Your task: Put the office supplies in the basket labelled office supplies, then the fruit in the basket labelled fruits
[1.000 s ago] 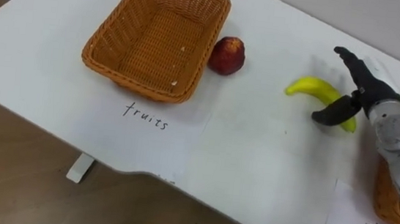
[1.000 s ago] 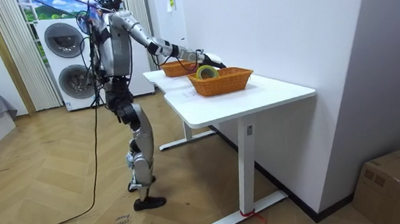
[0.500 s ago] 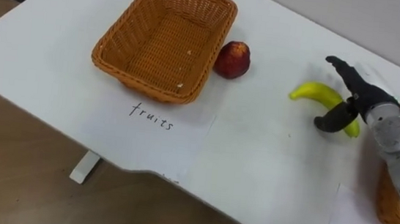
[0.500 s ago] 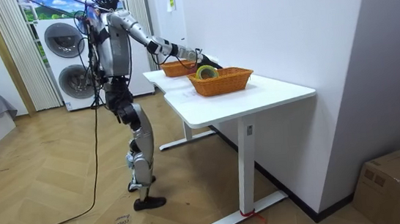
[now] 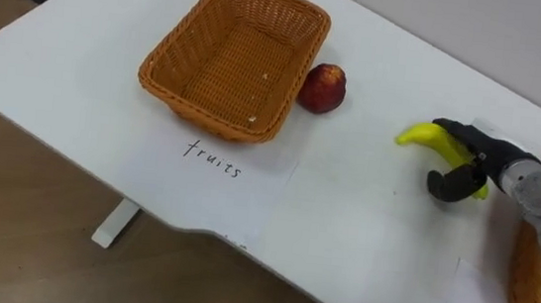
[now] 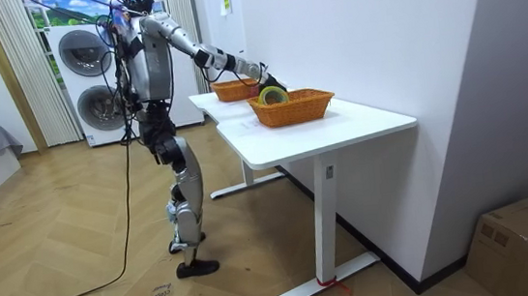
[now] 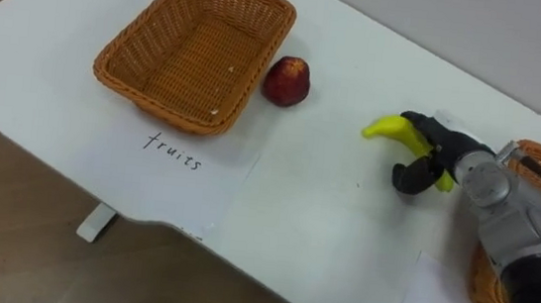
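Under the right hand (image 5: 470, 169), on the white table (image 5: 345, 208), lies the banana (image 5: 417, 136); the fingers are curled over its middle and the thumb comes round from the near side, but the hand is not yet pinching the fruit between them; the banana's pointed end sticks out to the left of the fingers. Half a second ago the fingers were spread above the banana and the thumb stood apart; now they have come down around it, and the banana seems to rest on the table still. Well to the left of the hand, the apple (image 5: 323, 87) sits just beside the empty fruit basket (image 5: 163, 80); close on the right of the hand is the office basket (image 5: 525, 280). I judge that the grasp is not yet made; what remains is to close the hand on the banana, lift it and carry it left, past the apple, into the fruit basket.
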{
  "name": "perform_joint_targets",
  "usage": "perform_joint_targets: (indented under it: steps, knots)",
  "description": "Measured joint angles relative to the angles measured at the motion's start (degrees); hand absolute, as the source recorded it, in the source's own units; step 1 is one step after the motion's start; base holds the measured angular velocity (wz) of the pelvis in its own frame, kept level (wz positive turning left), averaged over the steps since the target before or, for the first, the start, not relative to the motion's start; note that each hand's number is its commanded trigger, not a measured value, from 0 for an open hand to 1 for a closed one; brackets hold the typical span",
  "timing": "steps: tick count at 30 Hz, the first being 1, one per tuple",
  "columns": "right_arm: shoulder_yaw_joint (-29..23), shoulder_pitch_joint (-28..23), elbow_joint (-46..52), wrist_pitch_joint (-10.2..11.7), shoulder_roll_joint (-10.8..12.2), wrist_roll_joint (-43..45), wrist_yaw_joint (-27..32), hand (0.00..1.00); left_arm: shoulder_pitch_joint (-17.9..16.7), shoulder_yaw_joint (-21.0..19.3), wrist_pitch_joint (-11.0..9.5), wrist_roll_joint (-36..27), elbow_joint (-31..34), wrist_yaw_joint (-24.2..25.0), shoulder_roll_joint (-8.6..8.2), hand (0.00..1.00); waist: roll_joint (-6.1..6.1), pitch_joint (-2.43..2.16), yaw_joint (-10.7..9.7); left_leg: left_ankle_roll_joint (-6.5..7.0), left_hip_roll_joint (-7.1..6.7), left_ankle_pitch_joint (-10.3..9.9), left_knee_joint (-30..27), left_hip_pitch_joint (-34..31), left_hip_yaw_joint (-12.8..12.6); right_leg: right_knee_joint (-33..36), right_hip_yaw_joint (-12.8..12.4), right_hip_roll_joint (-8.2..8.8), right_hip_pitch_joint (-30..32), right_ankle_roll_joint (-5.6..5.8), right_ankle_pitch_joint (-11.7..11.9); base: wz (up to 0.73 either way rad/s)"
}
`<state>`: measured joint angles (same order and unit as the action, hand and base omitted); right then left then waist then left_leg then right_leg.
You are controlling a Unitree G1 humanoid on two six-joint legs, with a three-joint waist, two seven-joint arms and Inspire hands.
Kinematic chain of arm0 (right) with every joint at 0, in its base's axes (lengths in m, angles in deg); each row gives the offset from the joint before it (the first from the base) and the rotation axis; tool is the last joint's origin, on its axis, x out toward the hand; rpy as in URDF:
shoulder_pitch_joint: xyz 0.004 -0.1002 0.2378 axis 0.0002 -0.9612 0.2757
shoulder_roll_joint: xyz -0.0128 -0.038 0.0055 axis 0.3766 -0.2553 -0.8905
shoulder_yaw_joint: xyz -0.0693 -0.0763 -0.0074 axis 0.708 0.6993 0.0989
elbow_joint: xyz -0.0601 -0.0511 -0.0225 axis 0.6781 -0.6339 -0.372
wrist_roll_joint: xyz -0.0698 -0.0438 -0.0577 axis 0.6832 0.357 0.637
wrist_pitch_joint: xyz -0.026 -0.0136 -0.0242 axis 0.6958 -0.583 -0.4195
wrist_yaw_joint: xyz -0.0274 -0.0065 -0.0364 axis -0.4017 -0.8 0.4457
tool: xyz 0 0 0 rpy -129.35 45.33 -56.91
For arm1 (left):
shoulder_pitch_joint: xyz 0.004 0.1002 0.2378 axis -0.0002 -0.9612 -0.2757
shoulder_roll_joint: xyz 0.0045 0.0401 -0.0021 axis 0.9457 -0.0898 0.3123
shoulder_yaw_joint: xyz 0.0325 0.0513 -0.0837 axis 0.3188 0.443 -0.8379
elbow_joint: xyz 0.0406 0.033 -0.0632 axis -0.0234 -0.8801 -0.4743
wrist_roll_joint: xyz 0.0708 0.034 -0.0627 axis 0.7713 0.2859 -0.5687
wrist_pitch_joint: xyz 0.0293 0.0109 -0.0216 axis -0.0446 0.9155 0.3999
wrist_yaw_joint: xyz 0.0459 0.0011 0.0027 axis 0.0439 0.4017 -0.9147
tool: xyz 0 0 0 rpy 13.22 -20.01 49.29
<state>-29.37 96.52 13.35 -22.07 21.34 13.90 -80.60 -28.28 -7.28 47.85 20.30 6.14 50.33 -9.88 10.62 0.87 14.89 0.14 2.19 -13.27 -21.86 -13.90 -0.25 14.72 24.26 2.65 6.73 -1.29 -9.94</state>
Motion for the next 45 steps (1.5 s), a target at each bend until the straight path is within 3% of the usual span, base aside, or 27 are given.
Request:
perform_joint_targets:
  steps: [3,7,10,18,19,20,21,29,37,45]
  knots:
    - [0.01,0.01,-0.07,0.04,-0.01,-0.06,-1.34,0.0,-0.17,0.17,-0.01,-0.01,0.0,0.1,0.13,0.0,0.01,0.08,0.11,-0.03,-0.11,0.02,0.05,0.12,0.18,-0.11,0.02,-0.11,-0.17,-0.04,0.02,0.0]
    - [0.93,0.06,-0.28,0.18,-0.6,-1.69,-2.07,0.0,0.75,1.78,-0.04,-0.01,-0.04,0.29,1.44,0.0,0.19,0.89,0.77,-0.25,0.09,0.12,0.27,0.41,0.58,-0.62,0.03,-0.5,-0.62,-0.19,0.11,0.01]
    - [2.32,0.34,-0.36,0.07,-1.65,-1.82,-2.72,0.0,1.16,2.62,-0.31,0.01,-0.1,0.59,1.95,0.0,0.41,0.9,1.34,-0.39,0.11,0.2,0.26,0.25,0.75,-1.1,0.02,-0.76,-0.74,-0.43,0.26,0.01]
    - [2.35,0.48,-0.61,0.05,-1.81,-2.26,-3.07,0.0,0.99,4.64,-1.21,0.01,-0.15,1.05,3.22,0.0,0.4,0.91,1.54,-0.46,0.1,0.24,0.27,0.33,0.77,-1.1,-0.14,-0.83,-0.72,-0.45,0.27,0.0]
    - [2.42,0.48,-0.61,0.08,-1.81,-2.24,-3.1,0.55,0.89,4.65,-1.24,0.0,-0.23,1.0,3.35,0.0,0.4,0.91,1.61,-0.46,0.1,0.24,0.31,0.42,0.69,-1.08,-0.28,-0.83,-0.72,-0.45,0.27,-0.03]
    - [2.46,0.48,-0.6,0.2,-1.84,-2.24,-3.1,0.81,0.89,4.67,-1.26,0.0,-0.28,0.95,3.47,0.0,0.39,0.92,1.63,-0.46,0.1,0.24,0.33,0.46,0.66,-1.08,-0.34,-0.84,-0.72,-0.45,0.27,0.0]
    - [2.46,0.48,-0.61,0.26,-1.88,-2.22,-3.1,1.0,0.89,4.71,-1.28,0.0,-0.3,0.92,3.52,0.0,0.39,0.92,1.6,-0.46,0.09,0.24,0.33,0.46,0.66,-1.08,-0.36,-0.84,-0.72,-0.45,0.27,0.0]
    - [2.19,1.37,-0.26,1.13,-3.81,-2.21,-1.88,1.0,0.97,4.81,-2.13,0.03,-0.4,0.96,3.56,0.0,0.32,0.89,2.11,-0.49,0.09,0.26,0.53,0.61,0.61,-1.1,-0.46,-0.85,-0.73,-0.45,0.27,0.0]
    - [2.17,1.15,0.41,1.12,-3.85,-1.4,-1.08,1.0,1.14,4.75,-2.14,0.05,-0.84,0.97,3.51,0.0,0.0,0.76,2.74,-0.53,0.08,0.3,0.79,0.89,0.59,-1.15,-0.46,-0.84,-0.83,-0.45,0.27,0.0]
    - [2.11,-1.15,6.34,1.0,-3.85,-1.64,-4.51,1.0,0.78,4.0,-2.1,0.45,-0.78,1.09,3.5,0.0,-0.16,0.15,1.97,-0.88,0.11,0.62,2.25,2.67,0.64,-1.29,-0.57,-0.86,-1.94,-0.44,0.27,-0.01]
